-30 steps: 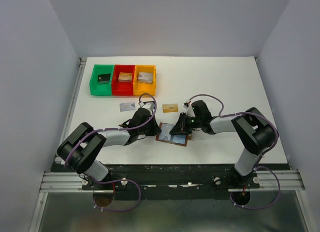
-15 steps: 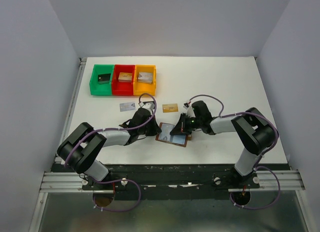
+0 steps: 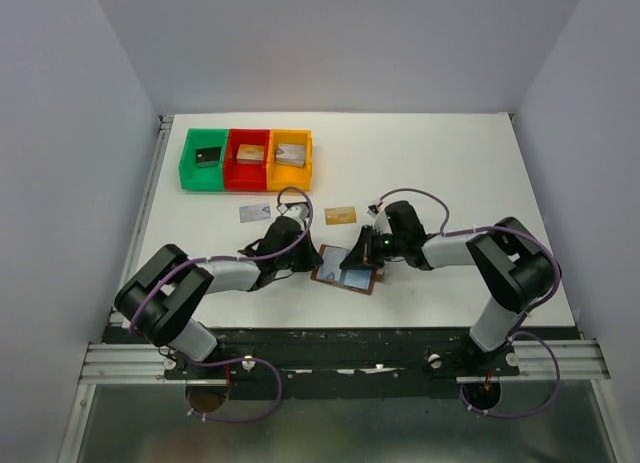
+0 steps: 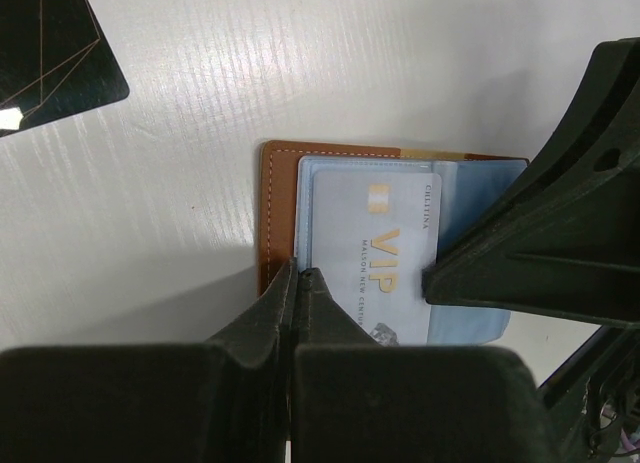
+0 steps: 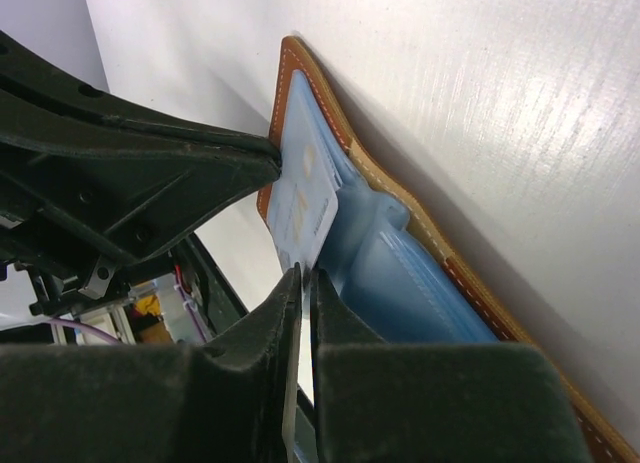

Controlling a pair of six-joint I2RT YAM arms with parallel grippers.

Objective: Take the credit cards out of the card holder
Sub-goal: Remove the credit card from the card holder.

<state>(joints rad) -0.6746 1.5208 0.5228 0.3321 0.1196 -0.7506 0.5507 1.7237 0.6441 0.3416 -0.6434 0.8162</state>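
The card holder (image 3: pixel 347 270) lies open on the table, brown leather (image 4: pixel 274 198) with light blue lining (image 5: pixel 400 273). A silvery grey-blue credit card (image 4: pixel 378 258) marked VIP sticks partly out of a pocket. My left gripper (image 4: pixel 297 273) is shut on the holder's left edge, at the lining. My right gripper (image 5: pixel 305 275) is shut on the free edge of that card (image 5: pixel 300 198). In the top view the two grippers meet over the holder, left (image 3: pixel 306 259) and right (image 3: pixel 358 255). Loose on the table lie a grey-blue card (image 3: pixel 255 212), a gold card (image 3: pixel 341 215) and a black card (image 4: pixel 50 53).
Green (image 3: pixel 186 163), red (image 3: pixel 230 169) and orange (image 3: pixel 306 164) trays stand in a row at the back left, each with a small block inside. The near table edge runs just below the holder.
My right gripper's jaws have closed onto the card's edge. Both arms and the card holder stay where they were.
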